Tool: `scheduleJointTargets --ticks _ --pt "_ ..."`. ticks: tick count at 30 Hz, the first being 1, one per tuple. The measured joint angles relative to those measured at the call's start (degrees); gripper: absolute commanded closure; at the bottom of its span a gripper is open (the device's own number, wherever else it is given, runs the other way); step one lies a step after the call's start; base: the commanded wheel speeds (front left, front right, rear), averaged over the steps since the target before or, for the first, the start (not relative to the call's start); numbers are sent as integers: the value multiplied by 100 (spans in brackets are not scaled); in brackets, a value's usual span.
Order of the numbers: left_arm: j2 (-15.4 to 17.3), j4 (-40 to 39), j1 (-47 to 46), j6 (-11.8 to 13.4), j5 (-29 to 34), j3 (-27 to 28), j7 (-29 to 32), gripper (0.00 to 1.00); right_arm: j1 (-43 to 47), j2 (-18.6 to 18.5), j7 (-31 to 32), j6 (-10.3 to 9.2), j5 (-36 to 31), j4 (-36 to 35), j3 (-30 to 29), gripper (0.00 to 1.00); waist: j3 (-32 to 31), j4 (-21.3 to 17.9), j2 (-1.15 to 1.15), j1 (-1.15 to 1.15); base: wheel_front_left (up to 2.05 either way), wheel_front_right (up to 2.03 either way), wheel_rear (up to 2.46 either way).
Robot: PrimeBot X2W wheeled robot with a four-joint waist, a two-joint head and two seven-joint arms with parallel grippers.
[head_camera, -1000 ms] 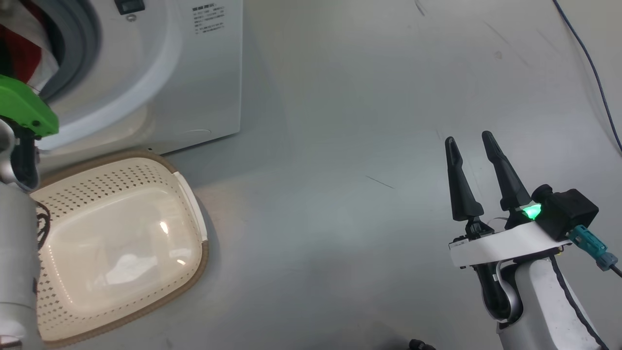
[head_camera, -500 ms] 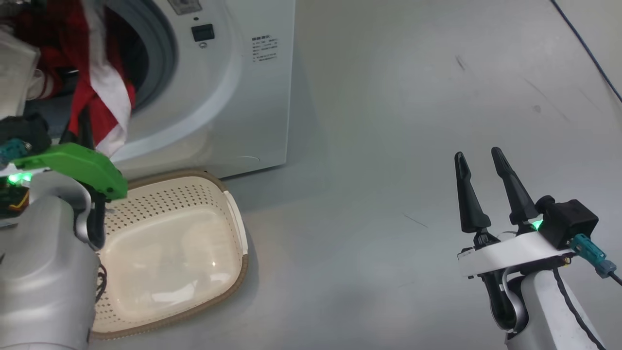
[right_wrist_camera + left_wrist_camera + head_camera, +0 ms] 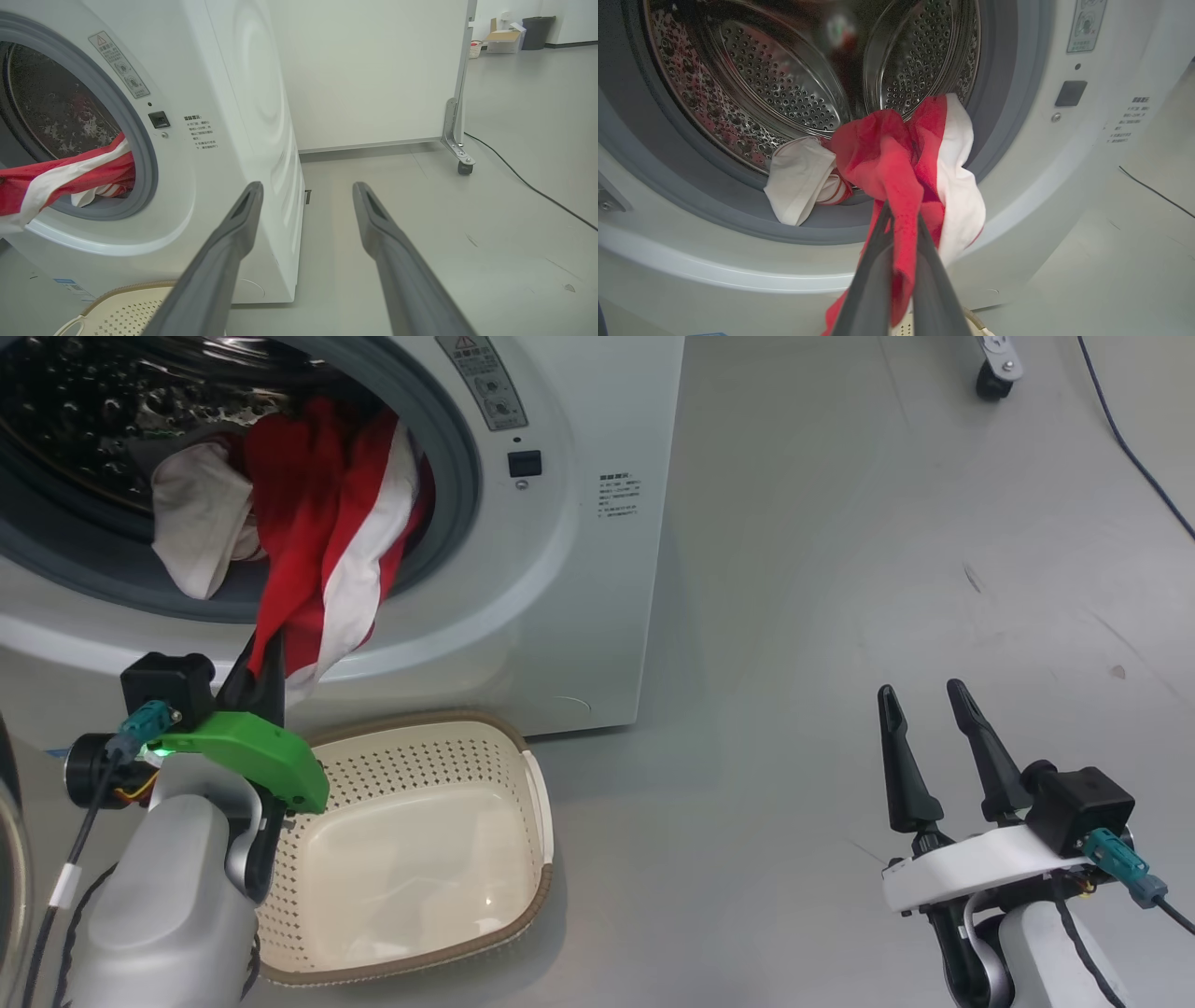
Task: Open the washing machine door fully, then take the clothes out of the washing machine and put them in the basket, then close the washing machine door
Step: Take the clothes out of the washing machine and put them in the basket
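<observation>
The washing machine (image 3: 579, 569) has its mouth uncovered; the washing machine door is out of view. The clothes (image 3: 317, 523), red with white parts, spill from the steel drum over the grey ring. My left gripper (image 3: 264, 649) is shut on a red fold of them, just outside the mouth and above the back rim of the basket (image 3: 532, 803). The left wrist view shows the clothes (image 3: 887, 149) pinched between that gripper's (image 3: 901, 210) fingers. The cream basket holds nothing and stands on the floor against the machine's front. Far to the right, my right gripper (image 3: 921, 693) hangs open over bare floor.
A dark cable (image 3: 1139, 457) runs along the grey floor at the far right. A white partition panel (image 3: 373, 70) on a caster (image 3: 463, 168) stands behind the machine. The right wrist view catches the basket (image 3: 121, 291) at its lower left.
The head view has swung toward the machine, bringing the drum into the picture. My left gripper keeps its hold on the red garment, now drawn out over the ring. The right arm has shifted a little.
</observation>
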Motion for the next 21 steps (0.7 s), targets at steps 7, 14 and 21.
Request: scheduleJointTargets --ticks 7,14,21 --pt "118 -413 286 0 -1 -26 -24 100 84 3 0 1 0 -3 35 0 -231 249 0 0 0 0 0" --pt "170 -1168 452 0 -7 154 -25 100 86 7 0 2 0 -5 60 0 -330 348 0 0 0 0 0" --pt "219 -1928 571 -1 1 412 -42 100 105 7 0 18 0 -11 46 0 -339 395 0 0 0 0 0"
